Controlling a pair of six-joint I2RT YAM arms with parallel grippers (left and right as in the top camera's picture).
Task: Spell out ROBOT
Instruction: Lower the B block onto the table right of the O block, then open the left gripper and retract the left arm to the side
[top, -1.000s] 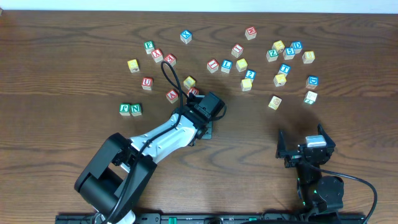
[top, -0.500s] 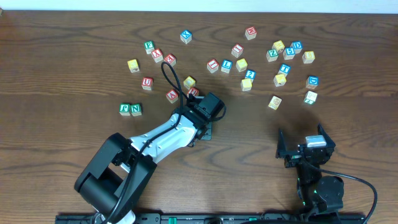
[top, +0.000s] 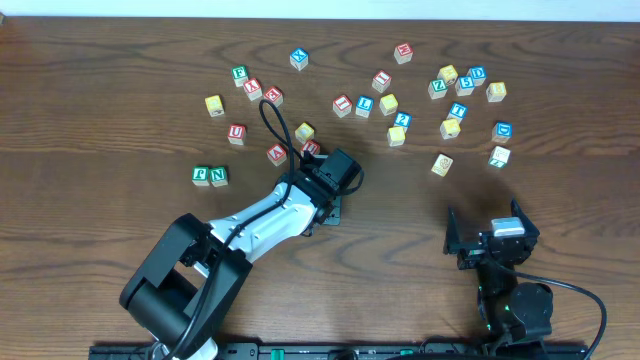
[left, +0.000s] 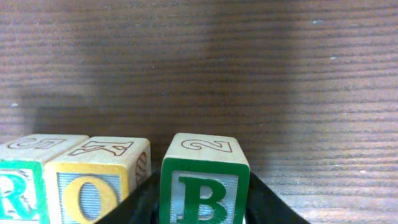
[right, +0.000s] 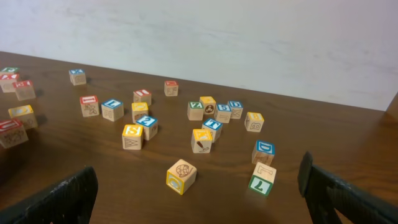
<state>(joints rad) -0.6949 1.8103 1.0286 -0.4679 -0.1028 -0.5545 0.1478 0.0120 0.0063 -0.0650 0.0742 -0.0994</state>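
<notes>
Flanking B cube (left: 205, 180), left claw (left: 202, 214), grip unclear; three cubes (left: 93, 186) aligned; right claw (right: 199, 193) open, empty.

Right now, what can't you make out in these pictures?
- Overhead: the left arm hides the cubes under its wrist.
- Left wrist: the left edge cuts off the R cube, and the bottom edge cuts off the O cube and the B cube. It is unclear whether the fingers of the left gripper touch the B cube.
- Right wrist: the far cubes are too small to read.
</notes>
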